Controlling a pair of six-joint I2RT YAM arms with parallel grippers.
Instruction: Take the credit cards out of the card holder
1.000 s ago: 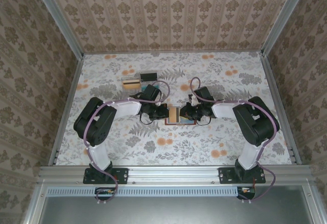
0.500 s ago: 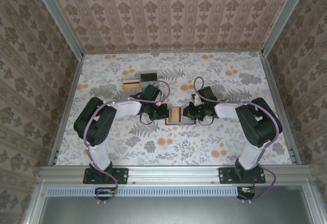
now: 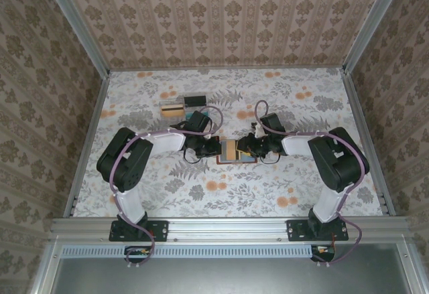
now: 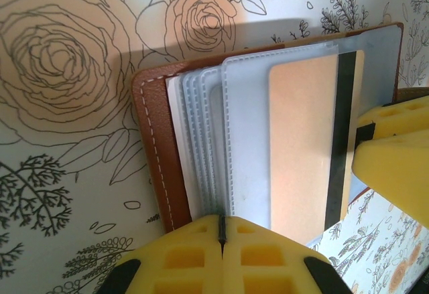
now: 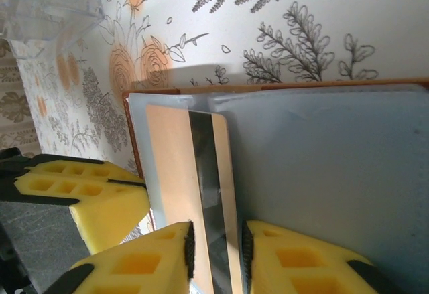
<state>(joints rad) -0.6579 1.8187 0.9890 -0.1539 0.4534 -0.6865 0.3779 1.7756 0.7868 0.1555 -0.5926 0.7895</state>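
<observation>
The holder (image 3: 237,153) lay open flat at mid-table (image 3: 301,187), between the two grippers, with its long axis running left to right. In the left wrist view its brown stitched edge (image 4: 151,148) framed a fan of clear sleeves (image 4: 247,133). A gold card (image 4: 303,148) sat in the top sleeve. In the top view the card's long axis ran near to far, across the holder's. Its dark stripe (image 4: 340,140) ran along the side toward the right arm.

The left gripper (image 4: 221,239) was fully closed, its yellow fingers pressed together at the sleeves' edge. Whether a sleeve was nipped between them I could not tell. The right gripper (image 5: 216,246) stood slightly parted, with a narrow gap showing between its pads. The striped end of the card lay in that gap. Whether the pads touched the card I could not tell.

The two grippers (image 3: 216,148) (image 3: 247,148) flanked the holder closely, leaving little room to either side of it. The table lay bare toward the near rail and to the right of the right arm.

Toward the far left, well apart from the holder, lay a second gold card (image 3: 173,110). A dark flat item (image 3: 196,99) lay just to the right of it, slightly farther back. In the right wrist view a clear tray (image 5: 47,6) stood near the holder's far side, apart from it.
</observation>
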